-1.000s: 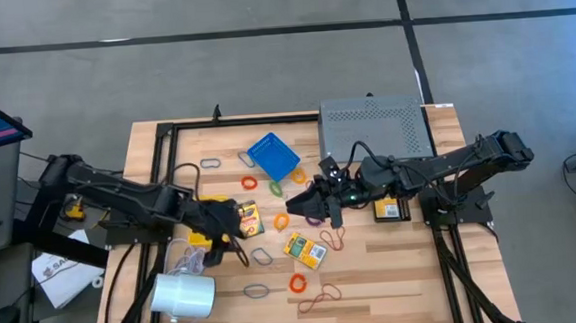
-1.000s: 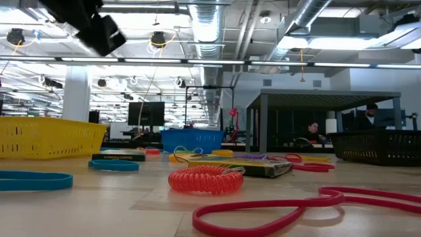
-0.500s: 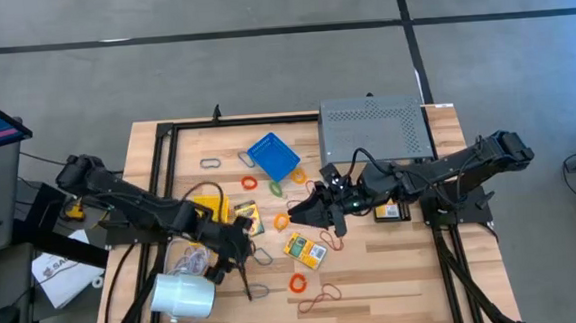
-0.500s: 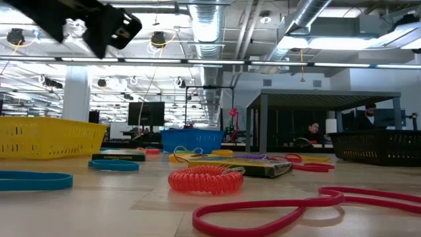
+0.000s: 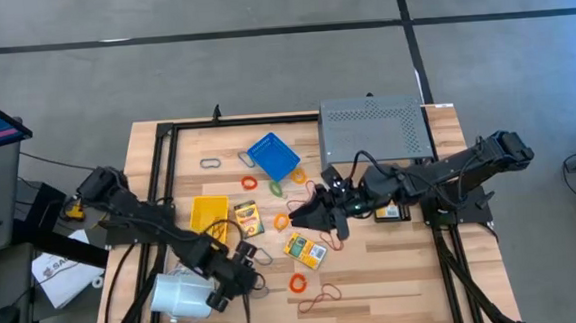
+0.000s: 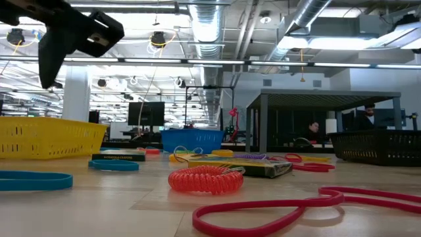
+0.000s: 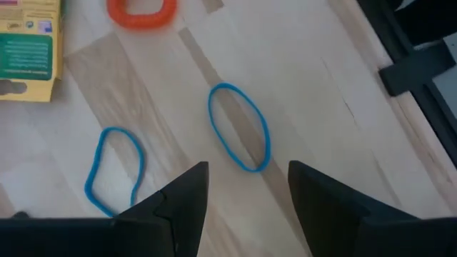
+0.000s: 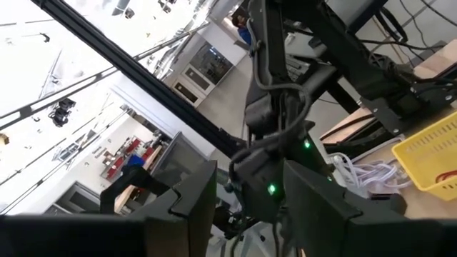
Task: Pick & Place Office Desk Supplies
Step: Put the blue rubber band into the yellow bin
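Currently you have: left gripper [image 7: 246,187], jaws apart, empty, above a blue rubber band [image 7: 240,127]; right gripper [image 5: 294,221], jaws apart, empty, mid-table near a crayon box [image 5: 305,251].

Both robot arms are black, made of long thin parts with round joints. Black cables loop along them. The right arm [image 5: 439,170] has small green lights near its wrist. Each pincer, like the left pincer [image 7: 246,196], has two dark, flat fingers [image 7: 182,200] with slanted tips.
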